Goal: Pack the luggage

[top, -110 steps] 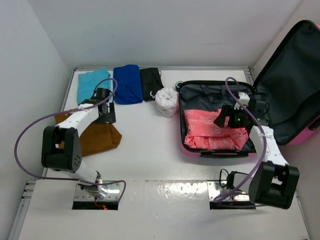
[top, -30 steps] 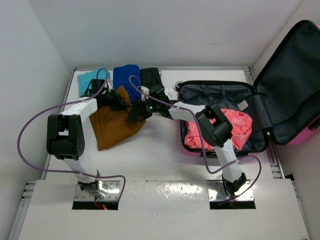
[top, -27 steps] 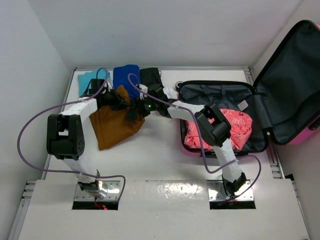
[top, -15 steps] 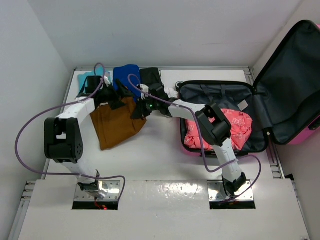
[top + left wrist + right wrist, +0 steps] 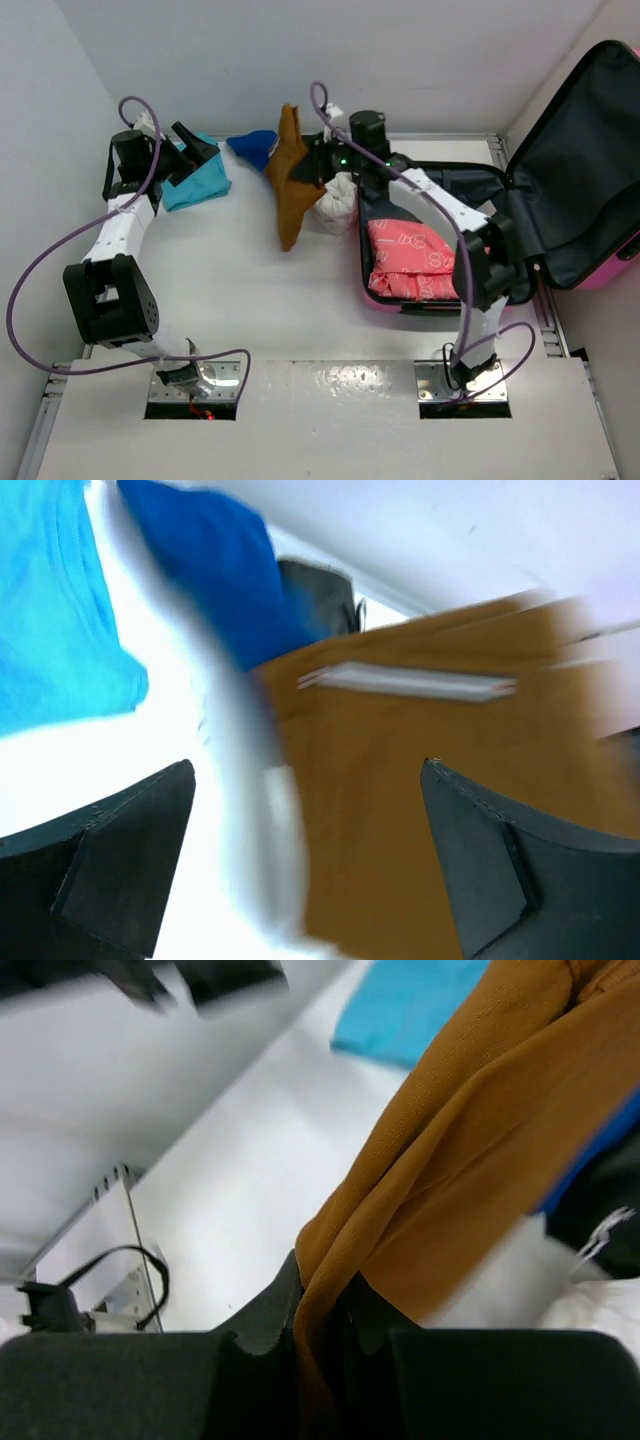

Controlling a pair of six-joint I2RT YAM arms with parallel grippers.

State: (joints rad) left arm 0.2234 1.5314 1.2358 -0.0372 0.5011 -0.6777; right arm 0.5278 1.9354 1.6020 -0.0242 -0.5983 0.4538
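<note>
The hand-over is done. A second ago both arms met over the brown garment (image 5: 288, 195) where it lay left of centre on the table (image 5: 250, 300); the left one held it and the right one's jaws stood wide. Now the roles have swapped. The right gripper (image 5: 308, 168) is clenched on a bunched upper edge of the cloth, and its wrist view shows the fabric pinched between the two fingers. The garment has come up off the table and hangs in a long fold from that grip, between the blue garment (image 5: 252, 148) and the white roll (image 5: 338, 205).

The left gripper (image 5: 190, 148) has let go and pulled back to the far left corner. Its jaws are spread wide with nothing in them, above the teal shirt (image 5: 198, 185).

The suitcase (image 5: 580, 180) lies open at the right side of the table, with its lid leaning back to the right. A folded pink garment (image 5: 415, 258) already lies in the near part of its base, and the far part of the lining is bare.

For the packing this means the brown piece is now in the arm that can reach the case. The next move is probably to swing it right over the rim and lower it inside. The hanging tail may catch on the white roll or the case edge on the way. The teal, blue and white pieces are still to be packed.
</note>
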